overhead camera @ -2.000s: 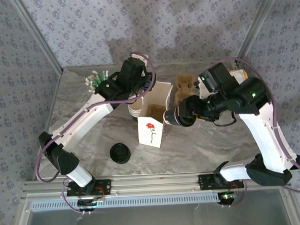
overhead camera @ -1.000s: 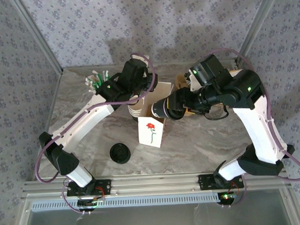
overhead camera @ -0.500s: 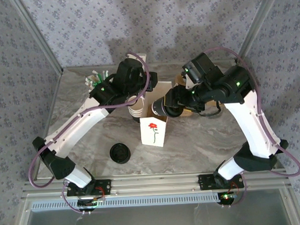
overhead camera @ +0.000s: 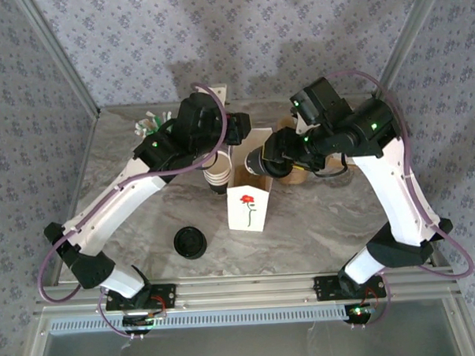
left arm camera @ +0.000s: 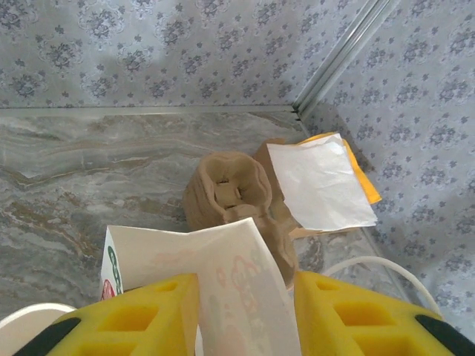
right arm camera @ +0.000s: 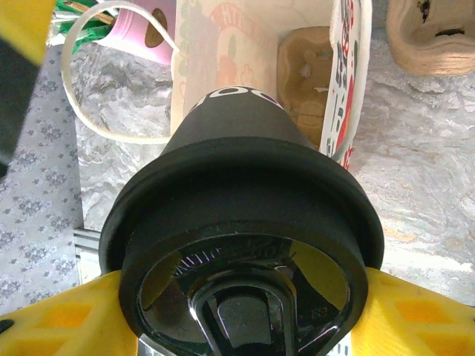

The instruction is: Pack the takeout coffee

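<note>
Right fingers (right arm camera: 52, 326) are clamped on the takeout coffee (overhead camera: 260, 162), tipped sideways over the bag (overhead camera: 250, 205) near the tabletop's middle. Left fingers (left arm camera: 141, 319) are part open at the bag's rim (mouth open). Probably best to stand the cup upright, then lower it slowly.

The left arm (overhead camera: 128, 191) and right arm (overhead camera: 395, 179) bend inward over the paper bag (overhead camera: 249, 209). The left tool (left arm camera: 245, 311) is part open at the bag's rim. The right tool (right arm camera: 241, 319) clamps the takeout coffee (right arm camera: 237, 178) sideways above the bag's mouth.
</note>
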`<action>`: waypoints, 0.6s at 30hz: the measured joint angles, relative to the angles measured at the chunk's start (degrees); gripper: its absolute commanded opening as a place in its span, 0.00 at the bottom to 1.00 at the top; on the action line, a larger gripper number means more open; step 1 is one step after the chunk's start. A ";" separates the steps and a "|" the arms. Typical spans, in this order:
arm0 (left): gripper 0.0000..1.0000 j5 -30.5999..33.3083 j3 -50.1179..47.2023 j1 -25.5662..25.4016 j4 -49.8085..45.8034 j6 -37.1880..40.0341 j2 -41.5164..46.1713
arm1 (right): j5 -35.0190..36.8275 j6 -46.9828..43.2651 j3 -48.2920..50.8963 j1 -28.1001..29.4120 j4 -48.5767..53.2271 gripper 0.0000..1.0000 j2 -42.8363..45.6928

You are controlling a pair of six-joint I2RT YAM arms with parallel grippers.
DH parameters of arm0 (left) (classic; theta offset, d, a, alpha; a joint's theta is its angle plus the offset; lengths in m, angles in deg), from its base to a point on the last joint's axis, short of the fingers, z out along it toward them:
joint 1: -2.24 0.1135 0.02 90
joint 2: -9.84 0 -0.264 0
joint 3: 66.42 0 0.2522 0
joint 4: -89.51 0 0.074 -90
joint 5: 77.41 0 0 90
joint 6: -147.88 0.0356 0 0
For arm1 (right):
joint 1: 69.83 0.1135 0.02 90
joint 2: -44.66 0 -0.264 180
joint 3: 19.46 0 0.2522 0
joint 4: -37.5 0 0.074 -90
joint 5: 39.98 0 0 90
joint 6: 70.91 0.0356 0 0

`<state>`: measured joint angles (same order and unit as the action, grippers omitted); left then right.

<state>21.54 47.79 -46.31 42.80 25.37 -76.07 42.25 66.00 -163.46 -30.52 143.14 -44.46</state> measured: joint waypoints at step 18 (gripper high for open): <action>0.45 2.43 -3.76 1.79 -0.02 2.05 6.56 | 1.14 -1.95 -4.35 -1.14 0.00 0.54 -7.98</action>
<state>23.96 44.03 -44.52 42.77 27.43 -69.51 43.38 64.06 -167.81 -31.66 143.14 -52.44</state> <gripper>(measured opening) 0.444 0.626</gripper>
